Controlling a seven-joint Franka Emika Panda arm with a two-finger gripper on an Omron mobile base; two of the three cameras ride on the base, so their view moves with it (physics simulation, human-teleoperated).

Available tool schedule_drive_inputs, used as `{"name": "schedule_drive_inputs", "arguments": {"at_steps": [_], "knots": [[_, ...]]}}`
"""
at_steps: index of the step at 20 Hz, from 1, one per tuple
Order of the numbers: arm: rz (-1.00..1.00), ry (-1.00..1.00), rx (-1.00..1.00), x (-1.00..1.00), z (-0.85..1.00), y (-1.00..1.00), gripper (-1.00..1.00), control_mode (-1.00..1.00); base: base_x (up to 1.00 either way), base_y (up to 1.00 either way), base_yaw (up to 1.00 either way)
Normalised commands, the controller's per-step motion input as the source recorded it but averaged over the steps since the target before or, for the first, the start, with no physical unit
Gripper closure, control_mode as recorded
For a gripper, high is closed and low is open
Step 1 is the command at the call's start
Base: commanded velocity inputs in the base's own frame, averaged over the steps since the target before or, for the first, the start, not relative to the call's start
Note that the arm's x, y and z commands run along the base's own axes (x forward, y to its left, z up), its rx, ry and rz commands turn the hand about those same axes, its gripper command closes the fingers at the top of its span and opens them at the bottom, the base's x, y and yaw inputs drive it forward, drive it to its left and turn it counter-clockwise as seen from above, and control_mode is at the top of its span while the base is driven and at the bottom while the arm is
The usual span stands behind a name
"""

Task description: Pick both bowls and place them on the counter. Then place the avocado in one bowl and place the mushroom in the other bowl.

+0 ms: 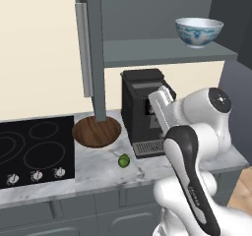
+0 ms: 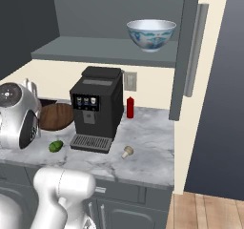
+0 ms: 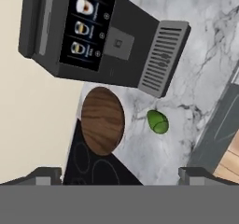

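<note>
The wide, shallow dark brown wooden bowl rests upright on the white marble counter with grey veins, between the black glass cooktop and the black coffee machine. In the hand view this bowl sits just above the two dark finger tips, which stand far apart at the lower left and lower right; the gripper is wide open and holds nothing.

The small round bright green avocado lies on the marble at 5 o'clock from the wooden bowl, near the drip tray of the coffee machine but apart from both. In the right base view the tiny beige mushroom lies on the counter at 4 o'clock from the coffee machine, well apart from the avocado.

The deep white ceramic bowl with blue pattern stands upright on the grey shelf above the counter. A small red bottle stands just beside the coffee machine, at its 3 o'clock.
</note>
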Motion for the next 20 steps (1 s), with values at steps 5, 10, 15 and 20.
{"name": "schedule_drive_inputs", "arguments": {"at_steps": [5,10,15,20], "knots": [[0.0,-0.12,-0.02,-0.11,0.33,-0.44,-1.0,-1.0,0.0,0.0,0.0],[-0.01,-0.11,0.0,-0.1,0.37,-0.41,-1.0,-1.0,0.0,0.0,0.0],[-0.09,-0.04,0.0,0.0,0.45,-0.35,-1.0,-1.0,0.0,0.0,0.0],[-0.18,0.0,0.0,0.0,0.5,-0.35,-1.0,-1.0,0.0,0.0,0.0]]}}
